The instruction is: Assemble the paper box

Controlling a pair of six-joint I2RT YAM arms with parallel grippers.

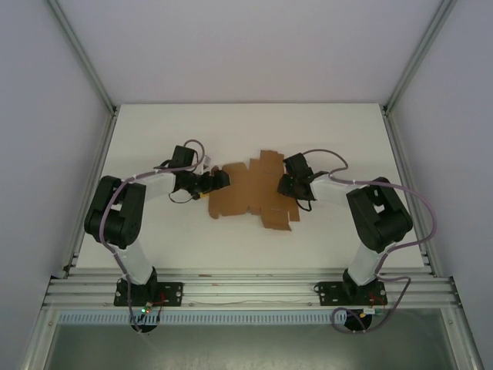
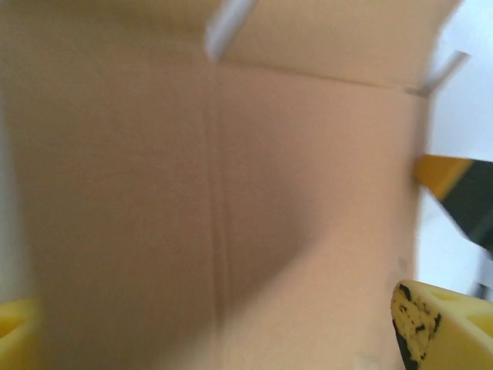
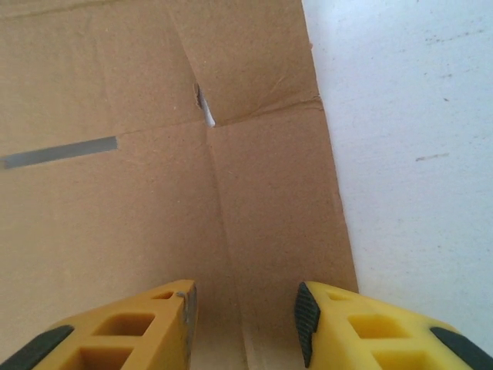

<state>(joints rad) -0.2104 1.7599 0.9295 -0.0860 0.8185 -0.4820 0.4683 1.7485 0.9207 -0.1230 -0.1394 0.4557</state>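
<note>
The paper box [image 1: 250, 193] is a flat die-cut sheet of plain brown cardboard, lying near the middle of the white tabletop [image 1: 254, 131] with its flaps and tabs spread out. We see it stretched between the two arms, its long side running left to right.

The left gripper [image 1: 221, 180] sits at the sheet's left end and the right gripper [image 1: 286, 186] at its right end, the two facing each other across the cardboard.

In the right wrist view, the yellow fingers [image 3: 339, 324] with black pads stand apart, and bare cardboard shows in the gap between them. Creases and a short cut slit cross the sheet ahead of them, and the sheet's edge runs just right of the right-hand finger, with white tabletop beyond it.

The left wrist view is blurred. There we see one yellow finger [image 2: 435, 324] at the lower right corner and a sliver of another at the lower left, so that gripper is spread wide too. Brown cardboard spans the space between them, very close to the lens. We cannot tell whether either gripper touches the sheet.
</note>
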